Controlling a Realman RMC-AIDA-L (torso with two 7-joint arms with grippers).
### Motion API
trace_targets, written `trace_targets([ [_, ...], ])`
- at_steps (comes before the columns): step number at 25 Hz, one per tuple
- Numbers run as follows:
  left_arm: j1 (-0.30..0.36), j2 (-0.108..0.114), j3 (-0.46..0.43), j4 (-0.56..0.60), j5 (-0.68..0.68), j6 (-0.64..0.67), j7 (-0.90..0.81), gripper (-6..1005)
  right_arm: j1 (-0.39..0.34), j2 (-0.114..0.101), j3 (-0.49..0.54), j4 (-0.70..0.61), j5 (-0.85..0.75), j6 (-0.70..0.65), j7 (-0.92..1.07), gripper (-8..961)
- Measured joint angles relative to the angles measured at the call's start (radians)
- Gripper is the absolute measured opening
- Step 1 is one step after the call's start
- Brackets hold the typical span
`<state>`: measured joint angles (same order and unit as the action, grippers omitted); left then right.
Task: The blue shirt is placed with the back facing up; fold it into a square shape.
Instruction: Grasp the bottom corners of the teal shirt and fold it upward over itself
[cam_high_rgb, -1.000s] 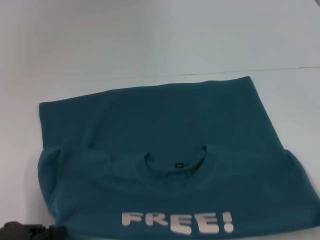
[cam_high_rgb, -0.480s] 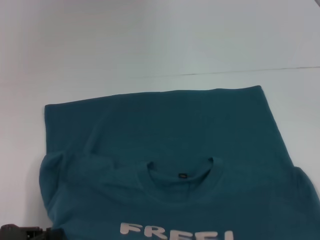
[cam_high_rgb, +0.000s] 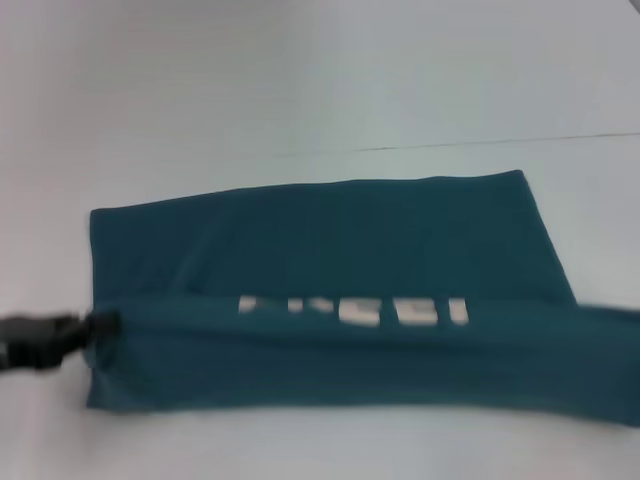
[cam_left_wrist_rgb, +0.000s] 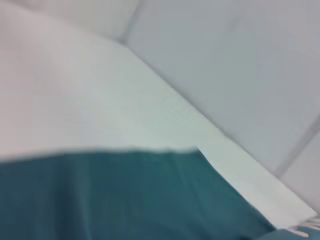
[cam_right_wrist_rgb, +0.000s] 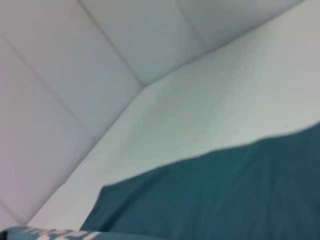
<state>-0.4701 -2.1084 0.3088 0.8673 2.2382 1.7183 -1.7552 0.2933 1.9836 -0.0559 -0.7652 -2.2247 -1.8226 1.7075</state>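
The blue shirt lies across the white table, its near part lifted and carried back over the far part as a long band. White lettering shows along that raised band. My left gripper, black, sits at the band's left end and is shut on the fabric. The band's right end runs off the picture's right edge, and my right gripper is out of view there. Teal cloth covers only the lower part of the left wrist view and the right wrist view, with a bit of lettering at one corner.
The white table stretches bare beyond the shirt, with a thin seam line at the back. A strip of bare table shows in front of the shirt. Pale wall panels rise behind the table.
The shirt's near half, with collar and lettering, has been lifted and swung toward the far hem. My left gripper rose from the bottom left corner to the band's left end.
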Motion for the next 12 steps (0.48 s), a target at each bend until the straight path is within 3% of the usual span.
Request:
trace_targets([
  [5,-0.110,0.007,-0.007,-0.081,-0.046,-0.208,0.000,69,0.109,-0.016,-0.004,0.068,0.000,0.173,-0.001,44],
  [12,-0.223,-0.016,0.006,-0.154,-0.083,-0.512,0.011,76,0.253,-0.019,-0.021,0.152,0.001,0.475,-0.053,46],
])
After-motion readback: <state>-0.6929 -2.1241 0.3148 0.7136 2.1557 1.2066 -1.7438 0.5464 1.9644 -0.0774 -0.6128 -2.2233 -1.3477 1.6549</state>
